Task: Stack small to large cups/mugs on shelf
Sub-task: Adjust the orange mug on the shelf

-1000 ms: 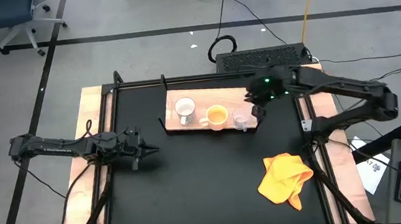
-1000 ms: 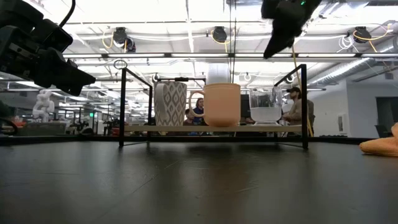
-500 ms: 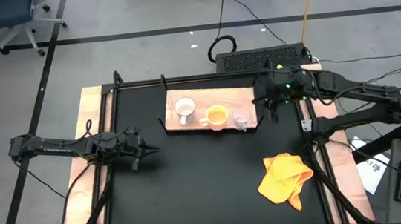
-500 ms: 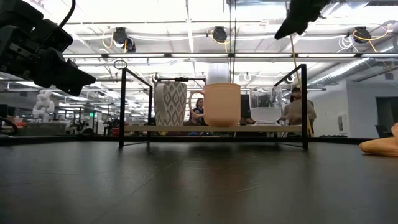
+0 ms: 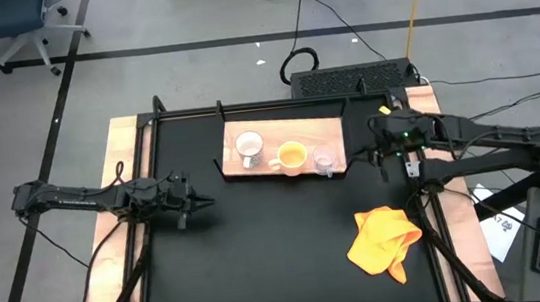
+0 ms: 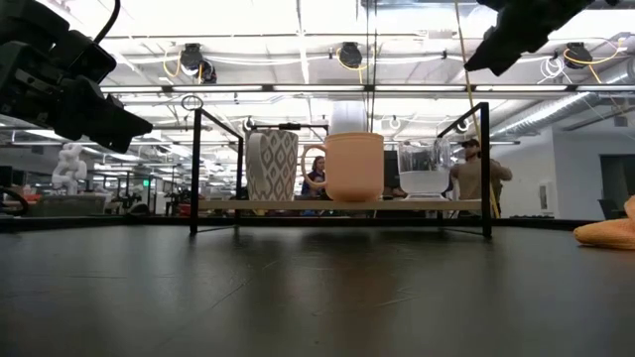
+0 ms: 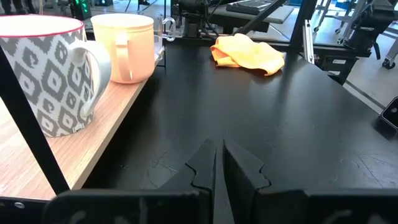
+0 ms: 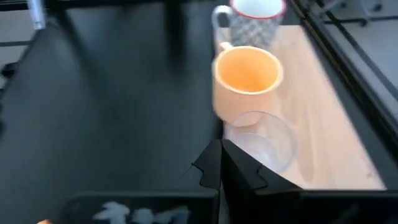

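Note:
Three vessels stand in a row on their bases on the light-wood shelf (image 5: 268, 128): a white patterned mug (image 5: 249, 150), an orange-yellow mug (image 5: 292, 155) and a clear glass cup (image 5: 324, 161). My right gripper (image 5: 378, 154) is shut and empty. It hangs in the air just right of the shelf's right end, and its wrist view shows the glass cup (image 8: 261, 140) ahead of it. My left gripper (image 5: 203, 205) is shut and empty. It hovers over the table to the left of the shelf and nearer than it.
A crumpled yellow cloth (image 5: 385, 239) lies on the black tabletop near the right edge, on the near side of the shelf. Thin black brackets (image 6: 486, 169) stand at the shelf's ends. People show in the room beyond the table in the low view.
My right gripper has drawn back from above the shelf's right end toward the table's right edge, and has come a little toward the near side, away from the glass cup. The cups and the left arm have kept still.

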Controlling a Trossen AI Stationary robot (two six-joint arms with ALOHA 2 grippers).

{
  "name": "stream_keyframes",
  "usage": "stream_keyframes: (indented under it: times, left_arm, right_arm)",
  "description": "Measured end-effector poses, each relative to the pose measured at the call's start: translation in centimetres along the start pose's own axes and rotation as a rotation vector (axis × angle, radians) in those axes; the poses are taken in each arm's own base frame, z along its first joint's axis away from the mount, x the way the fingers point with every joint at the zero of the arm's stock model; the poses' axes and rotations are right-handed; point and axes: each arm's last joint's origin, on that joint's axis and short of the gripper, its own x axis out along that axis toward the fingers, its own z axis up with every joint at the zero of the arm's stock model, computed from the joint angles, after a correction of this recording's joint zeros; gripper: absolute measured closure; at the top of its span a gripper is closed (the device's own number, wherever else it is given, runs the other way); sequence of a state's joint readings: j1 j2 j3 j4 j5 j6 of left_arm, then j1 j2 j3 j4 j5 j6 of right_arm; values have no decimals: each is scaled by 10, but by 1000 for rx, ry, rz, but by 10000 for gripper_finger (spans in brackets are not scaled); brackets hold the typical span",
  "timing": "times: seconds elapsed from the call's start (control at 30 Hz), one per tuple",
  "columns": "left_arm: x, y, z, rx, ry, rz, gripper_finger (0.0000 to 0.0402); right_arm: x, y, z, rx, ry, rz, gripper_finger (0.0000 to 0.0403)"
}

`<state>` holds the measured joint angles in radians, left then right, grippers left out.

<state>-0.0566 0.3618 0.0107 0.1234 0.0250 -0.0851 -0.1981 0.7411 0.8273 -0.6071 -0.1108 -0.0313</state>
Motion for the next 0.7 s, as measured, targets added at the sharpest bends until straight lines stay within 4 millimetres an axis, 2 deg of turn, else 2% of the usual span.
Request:
stream_keyframes:
  times: [0.47,0.7]
  left_arm:
    - [0,0,0,-23,-1,0,369]
    - [0,0,0,-23,0,-1,369]
  right_arm:
    - [-7,3,-4,10,-45,51,403]
    - [8,9,-26,15,-114,162,403]
